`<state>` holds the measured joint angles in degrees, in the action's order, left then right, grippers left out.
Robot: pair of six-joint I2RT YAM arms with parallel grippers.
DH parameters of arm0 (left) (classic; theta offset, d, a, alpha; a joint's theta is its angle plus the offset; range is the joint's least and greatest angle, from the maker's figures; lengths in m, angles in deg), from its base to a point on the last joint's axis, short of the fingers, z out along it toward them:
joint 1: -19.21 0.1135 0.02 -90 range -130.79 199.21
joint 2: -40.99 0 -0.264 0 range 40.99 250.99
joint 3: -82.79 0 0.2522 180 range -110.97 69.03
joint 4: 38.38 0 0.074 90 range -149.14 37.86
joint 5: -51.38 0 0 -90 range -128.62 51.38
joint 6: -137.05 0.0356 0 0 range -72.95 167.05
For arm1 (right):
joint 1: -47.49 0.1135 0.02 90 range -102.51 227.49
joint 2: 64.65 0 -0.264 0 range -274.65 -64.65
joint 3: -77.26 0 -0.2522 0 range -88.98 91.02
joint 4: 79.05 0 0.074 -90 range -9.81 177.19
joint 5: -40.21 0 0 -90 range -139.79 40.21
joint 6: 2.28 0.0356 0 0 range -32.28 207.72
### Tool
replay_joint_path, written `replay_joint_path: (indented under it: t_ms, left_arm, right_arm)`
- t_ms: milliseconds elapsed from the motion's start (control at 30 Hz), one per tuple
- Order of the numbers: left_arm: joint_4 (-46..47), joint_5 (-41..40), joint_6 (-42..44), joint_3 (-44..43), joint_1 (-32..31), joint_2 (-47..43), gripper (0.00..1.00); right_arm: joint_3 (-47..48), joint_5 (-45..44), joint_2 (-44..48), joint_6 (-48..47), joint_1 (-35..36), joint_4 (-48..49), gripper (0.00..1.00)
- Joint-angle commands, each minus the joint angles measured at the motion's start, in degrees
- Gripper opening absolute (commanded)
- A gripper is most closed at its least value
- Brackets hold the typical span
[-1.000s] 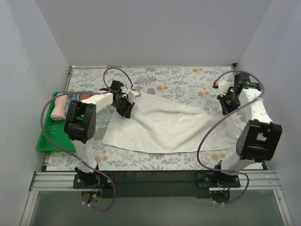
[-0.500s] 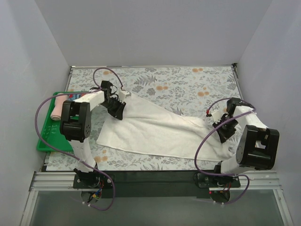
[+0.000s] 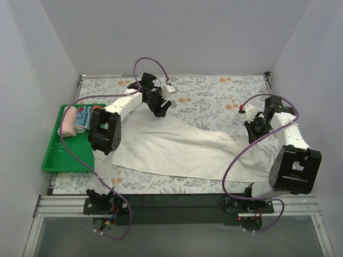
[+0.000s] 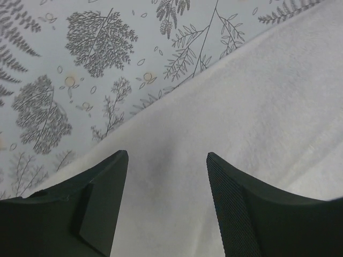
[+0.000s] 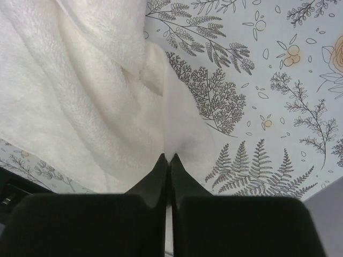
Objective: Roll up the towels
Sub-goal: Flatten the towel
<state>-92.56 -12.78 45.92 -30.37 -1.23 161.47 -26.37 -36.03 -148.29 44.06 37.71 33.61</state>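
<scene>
The long cream-white towel [image 3: 177,144] lies spread across the middle of the floral table, running from far left to near right. Above its far left corner hovers my left gripper [image 3: 161,108], jaws open and nothing between them; in the left wrist view the gripper [image 4: 167,158] looks down on the white towel [image 4: 257,107] and its edge. My right gripper [image 3: 253,130] is shut on the towel's right end, a fold of the cloth [image 5: 107,96] pinched at the tips of the gripper [image 5: 169,156]. The salmon-pink towel [image 3: 67,121] lies rolled in the green tray [image 3: 59,160].
The green tray sits at the table's left edge and also holds two more rolled towels, one blue and one reddish-brown. White walls enclose the table on three sides. Purple cables loop off both arms.
My left gripper has opened, let go of the white towel's far left corner and moved up toward the back. My right gripper has lowered the towel's right end slightly.
</scene>
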Motion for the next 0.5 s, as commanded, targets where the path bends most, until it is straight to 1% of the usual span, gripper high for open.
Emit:
replay_joint_path:
  t_ms: [0, 33, 67, 233, 267, 300, 333, 367, 400, 467]
  left_arm:
    - [0.0, -3.9, -0.8, -3.9, -0.8, 7.6, 0.57]
    - [0.0, -3.5, -0.6, -4.5, -1.0, 8.5, 0.58]
    - [0.1, -3.3, -0.2, -4.9, -1.3, 9.1, 0.76]
    - [2.6, -4.7, 0.9, -2.8, -2.2, 10.4, 0.77]
    - [2.8, -5.3, 2.3, -2.0, -2.4, 10.6, 0.72]
    - [2.8, -6.1, 2.6, -1.9, -2.4, 10.7, 0.64]
    - [2.5, -6.9, 2.8, -1.8, -2.5, 11.0, 0.51]
    - [2.2, -9.6, 2.8, -1.7, -2.4, 11.5, 0.41]
    - [1.7, -11.0, 2.9, -1.6, -2.4, 11.6, 0.22]
    - [-0.2, -14.0, 3.4, -0.8, -1.4, 11.0, 0.04]
  right_arm:
    - [3.0, 3.2, 0.8, 1.6, -0.3, 0.4, 0.01]
    - [3.4, 3.3, 1.1, 1.8, -0.3, 0.2, 0.01]
    - [3.6, 3.5, 1.2, 1.9, -0.2, 0.2, 0.01]
    - [4.0, 3.0, 1.5, 1.9, -0.3, 0.1, 0.01]
    - [4.1, 2.4, 1.5, 1.9, -0.2, 0.1, 0.01]
    - [4.0, 2.0, 1.5, 1.9, -0.3, 0.1, 0.01]
    - [4.0, 1.5, 1.6, 1.8, -0.3, 0.1, 0.01]
    - [3.9, 0.3, 1.6, 1.6, -0.3, 0.2, 0.01]
    - [3.9, -0.3, 1.8, 1.6, -0.4, 0.3, 0.01]
    - [3.7, -2.1, 2.2, 1.2, -1.2, 0.3, 0.01]
